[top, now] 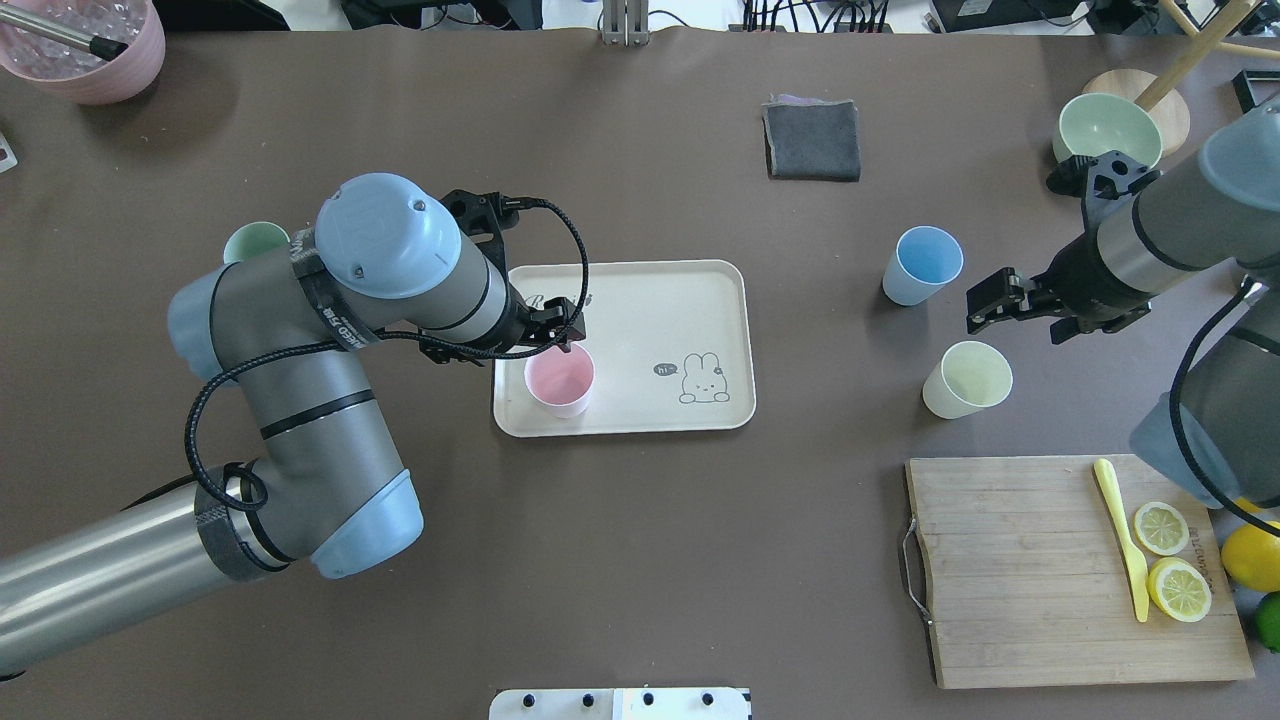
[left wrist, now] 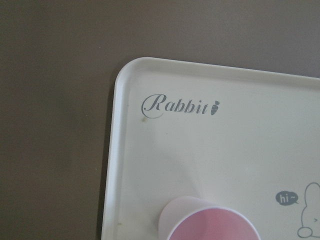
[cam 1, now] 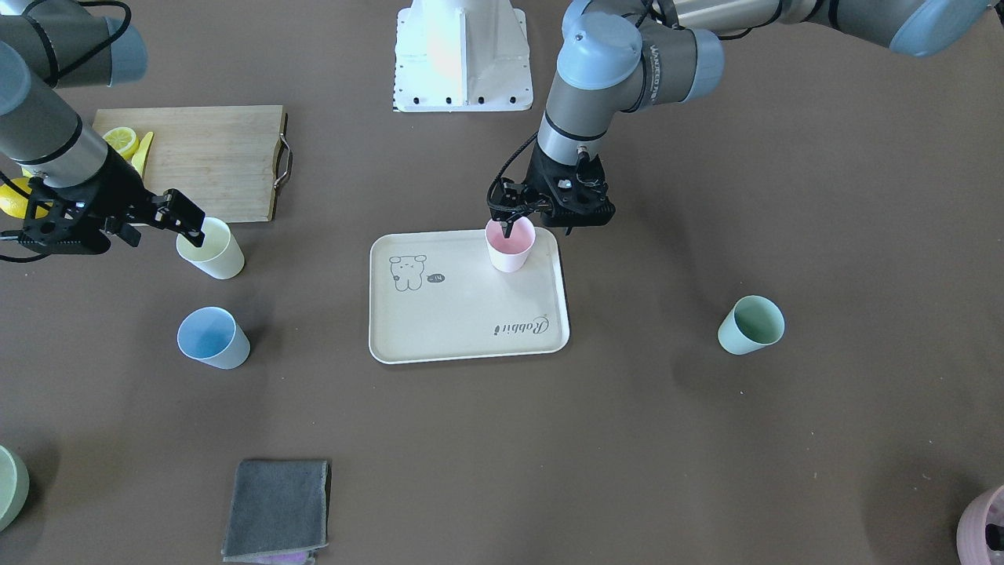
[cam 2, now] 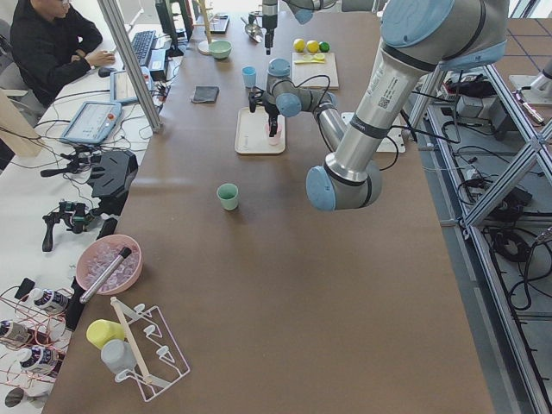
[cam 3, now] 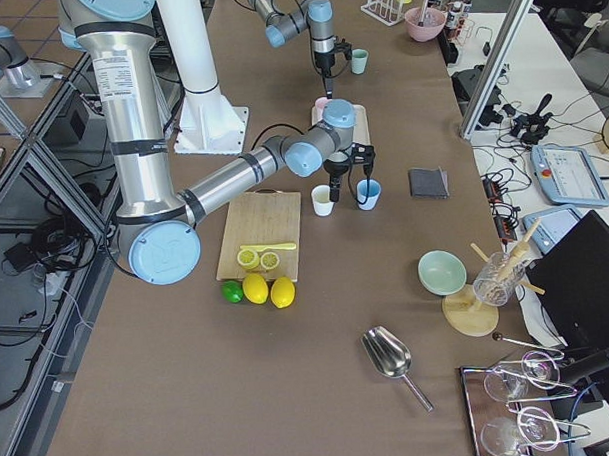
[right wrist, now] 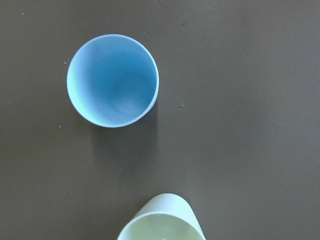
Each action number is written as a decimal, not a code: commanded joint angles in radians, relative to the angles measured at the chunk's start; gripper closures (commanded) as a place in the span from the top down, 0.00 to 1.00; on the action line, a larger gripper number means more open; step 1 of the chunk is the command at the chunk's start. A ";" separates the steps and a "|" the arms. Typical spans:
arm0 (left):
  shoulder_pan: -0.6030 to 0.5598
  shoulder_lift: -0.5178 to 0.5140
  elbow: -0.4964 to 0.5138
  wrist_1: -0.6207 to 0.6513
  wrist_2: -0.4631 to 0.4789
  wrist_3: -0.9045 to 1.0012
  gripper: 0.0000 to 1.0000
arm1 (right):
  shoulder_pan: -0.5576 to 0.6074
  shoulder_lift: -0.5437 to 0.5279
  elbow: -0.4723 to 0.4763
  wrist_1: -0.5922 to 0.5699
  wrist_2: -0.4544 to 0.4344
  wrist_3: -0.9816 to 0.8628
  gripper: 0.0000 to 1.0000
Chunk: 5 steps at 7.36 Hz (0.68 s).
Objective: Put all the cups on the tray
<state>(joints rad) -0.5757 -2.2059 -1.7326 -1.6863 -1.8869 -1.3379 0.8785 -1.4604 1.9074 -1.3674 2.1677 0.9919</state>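
The cream tray (cam 1: pixel 463 314) lies mid-table; it also shows in the overhead view (top: pixel 640 300) and the left wrist view (left wrist: pixel 150 165). The pink cup (cam 1: pixel 511 249) (top: pixel 560 385) (left wrist: pixel 210 227) stands upright in one tray corner. My left gripper (cam 1: pixel 508 226) (top: pixel 568 338) is at its rim, one finger inside, and is opening. The yellow cup (cam 1: pixel 213 253) (top: pixel 965 380) (right wrist: pixel 162 225) and the blue cup (cam 1: pixel 210 337) (top: pixel 922 262) (right wrist: pixel 112 80) stand on the table. My right gripper (cam 1: pixel 161 227) (top: pixel 1015 322) is open just above the yellow cup. The mint green cup (cam 1: pixel 751 324) (top: pixel 255 240) stands apart beyond my left arm.
A wooden cutting board (top: pixel 1020 570) (cam 1: pixel 204 157) with lemon slices and a yellow knife lies near my right arm, with whole lemons (top: pixel 1250 555) beside it. A grey cloth (top: pixel 812 140) lies at the far side. A pale green bowl (top: pixel 1108 128) and a mauve pot (top: pixel 80 50) sit at the far corners.
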 commanded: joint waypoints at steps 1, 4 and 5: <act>-0.007 0.000 -0.004 0.004 -0.003 0.002 0.98 | -0.041 -0.069 -0.008 0.069 -0.026 0.002 1.00; -0.010 0.003 -0.011 0.005 -0.004 0.003 0.98 | -0.090 -0.092 -0.011 0.077 -0.069 0.008 0.42; -0.022 0.003 -0.021 0.013 -0.006 0.009 0.98 | -0.107 -0.083 -0.027 0.077 -0.098 0.008 0.00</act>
<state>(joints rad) -0.5879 -2.2036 -1.7446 -1.6799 -1.8913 -1.3336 0.7953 -1.5485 1.8935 -1.2909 2.1014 0.9980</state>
